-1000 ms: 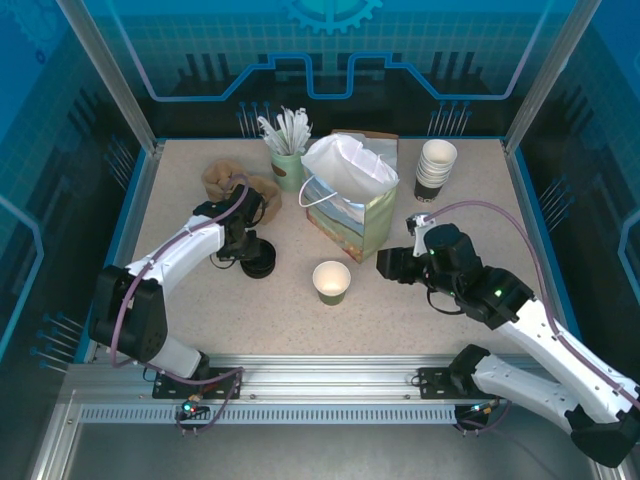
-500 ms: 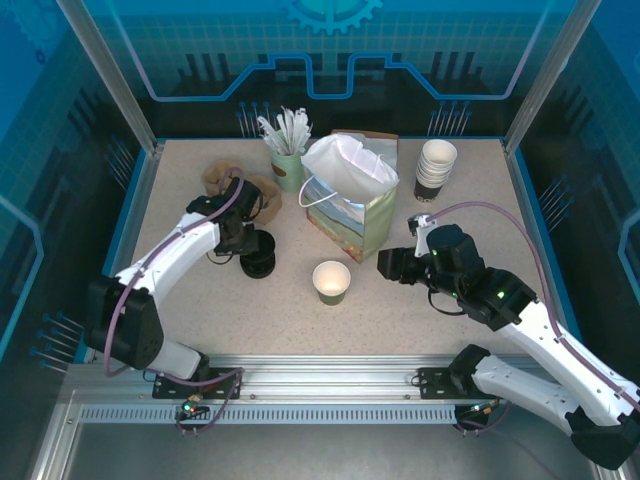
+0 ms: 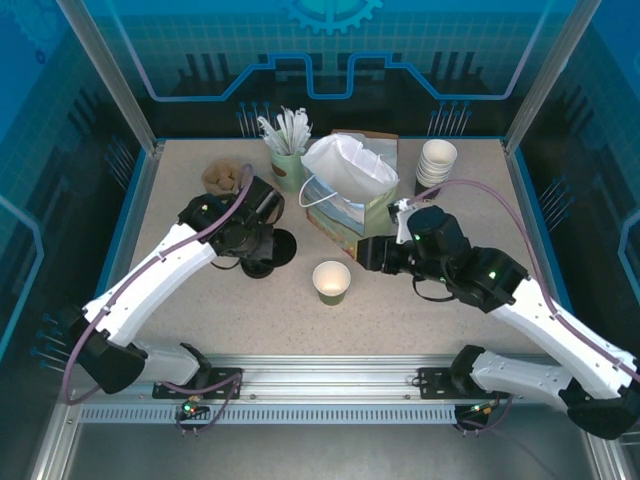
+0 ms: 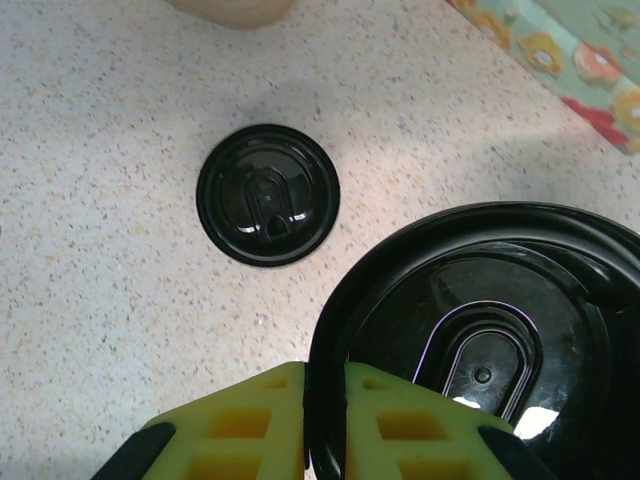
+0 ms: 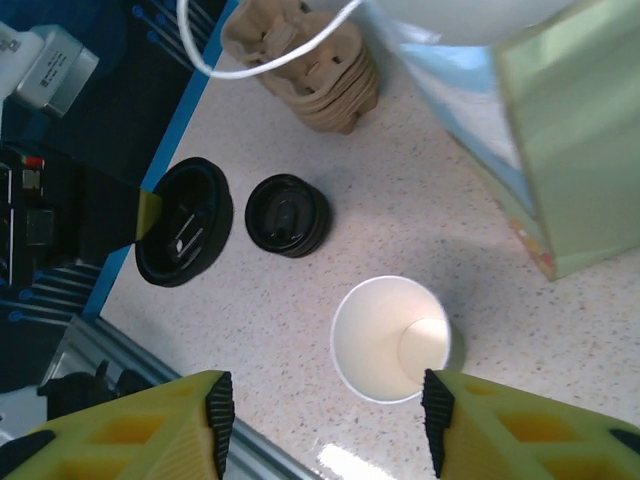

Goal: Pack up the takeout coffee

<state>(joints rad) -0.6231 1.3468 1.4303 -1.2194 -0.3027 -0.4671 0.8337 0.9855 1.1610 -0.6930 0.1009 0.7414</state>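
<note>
A single paper cup (image 3: 331, 281) with olive sides stands lidless at the table's middle, white inside (image 5: 390, 338); a lidded cup is out of view. My left gripper (image 3: 258, 240) (image 4: 325, 375) is shut on the rim of a black lid (image 4: 480, 340) (image 5: 185, 222), held above the table left of the cup. A stack of black lids (image 4: 268, 194) (image 5: 288, 214) lies on the table below it. My right gripper (image 3: 372, 255) (image 5: 327, 415) hangs open just right of and above the cup, nothing between its fingers. The floral paper bag (image 3: 350, 200) stands open behind the cup.
A stack of lidless white-rimmed cups (image 3: 436, 165) stands at the back right. A green cup of straws (image 3: 288, 150) and brown cardboard carriers (image 3: 222, 177) (image 5: 310, 60) sit at the back left. The bag's white handle (image 5: 260, 60) loops out to its left.
My left gripper has risen and swung right with one black lid, leaving a stack of others on the table. My right gripper has moved left, closer to the cup and bag.
</note>
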